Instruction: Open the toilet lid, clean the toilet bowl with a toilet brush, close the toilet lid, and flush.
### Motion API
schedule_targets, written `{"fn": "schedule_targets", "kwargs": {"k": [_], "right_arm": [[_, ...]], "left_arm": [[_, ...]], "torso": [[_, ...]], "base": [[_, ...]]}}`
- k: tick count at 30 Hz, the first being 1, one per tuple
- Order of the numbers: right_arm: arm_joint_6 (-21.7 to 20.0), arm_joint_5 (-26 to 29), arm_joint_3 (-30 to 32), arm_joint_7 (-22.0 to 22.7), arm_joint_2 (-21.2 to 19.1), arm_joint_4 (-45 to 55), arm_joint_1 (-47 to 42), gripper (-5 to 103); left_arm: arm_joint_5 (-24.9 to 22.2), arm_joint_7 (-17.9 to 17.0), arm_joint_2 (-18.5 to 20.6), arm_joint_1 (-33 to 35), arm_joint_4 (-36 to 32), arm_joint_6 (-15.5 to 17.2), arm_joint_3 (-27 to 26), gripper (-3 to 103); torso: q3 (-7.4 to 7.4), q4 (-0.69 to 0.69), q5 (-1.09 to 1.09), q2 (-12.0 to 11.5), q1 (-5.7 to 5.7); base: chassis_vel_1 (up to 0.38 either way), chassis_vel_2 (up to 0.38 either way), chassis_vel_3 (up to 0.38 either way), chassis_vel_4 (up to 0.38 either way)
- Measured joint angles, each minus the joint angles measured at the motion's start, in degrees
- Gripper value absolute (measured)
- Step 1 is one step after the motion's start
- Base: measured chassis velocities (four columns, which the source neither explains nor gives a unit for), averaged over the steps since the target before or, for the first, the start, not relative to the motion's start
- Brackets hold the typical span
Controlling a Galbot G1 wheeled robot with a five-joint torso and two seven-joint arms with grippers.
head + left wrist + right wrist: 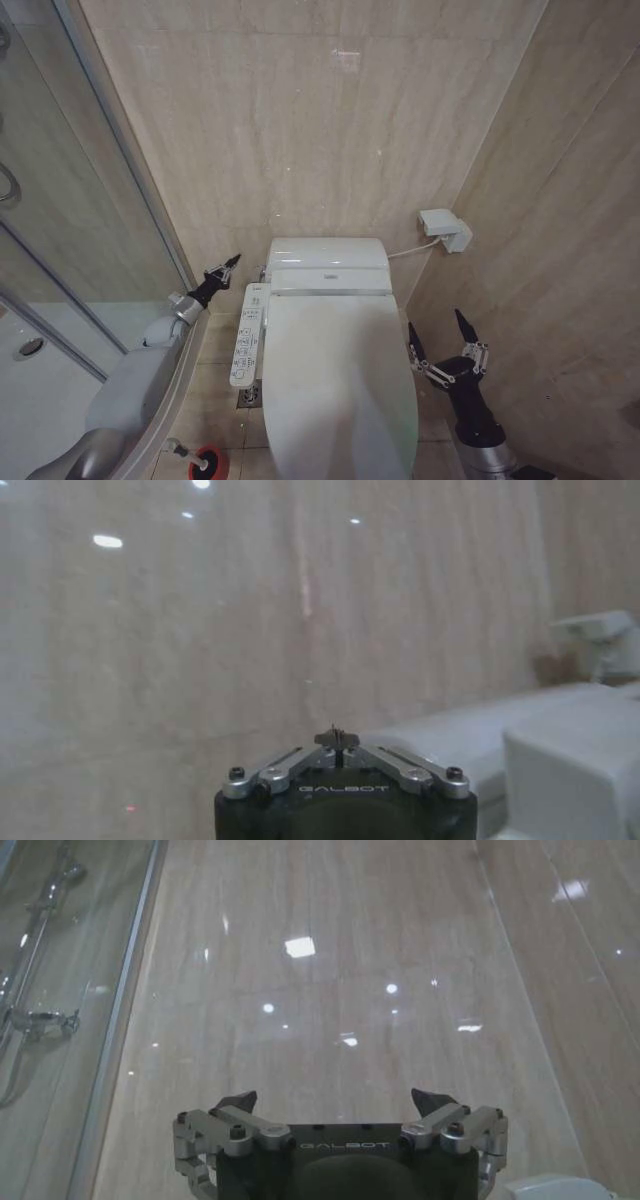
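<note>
— Item: toilet lid [335,385]?
— Glossy white oval, down flat over the bowl, between my grippers.
— Fingers?
— My left gripper [230,263] pinched together near the wall; my right gripper [439,333] spread wide beside the lid's edge.

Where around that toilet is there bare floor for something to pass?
Bare tile lies between the button panel and the shower's curved base, ahead of the toilet brush. Right of the toilet lid it is crowded: the right gripper, fingers open, occupies the gap to the wall.

The toilet lid [335,385] is smooth glossy white plastic; the wall tiles [300,130] are polished beige stone.
</note>
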Motion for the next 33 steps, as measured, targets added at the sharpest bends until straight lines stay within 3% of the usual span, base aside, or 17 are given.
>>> {"fn": "schedule_targets", "kwargs": {"k": [14, 33], "right_arm": [[0.6, 0.3, 0.0, 0.0, 0.4, -1.4, 0.7, 100], [1.0, 0.3, -0.2, -0.1, 0.8, -1.9, 1.1, 100]], "left_arm": [[9.0, 7.6, -2.6, -6.8, 8.3, 0.1, 0.3, 0], [13.3, 7.5, -3.8, -9.7, 16.4, 1.0, 0.0, 0]], "torso": [[0.0, 0.0, 0.0, 0.0, 0.0], [0.0, 0.0, 0.0, 0.0, 0.0]], "base": [[0.0, 0.0, 0.0, 0.0], [0.0, 0.0, 0.0, 0.0]]}}
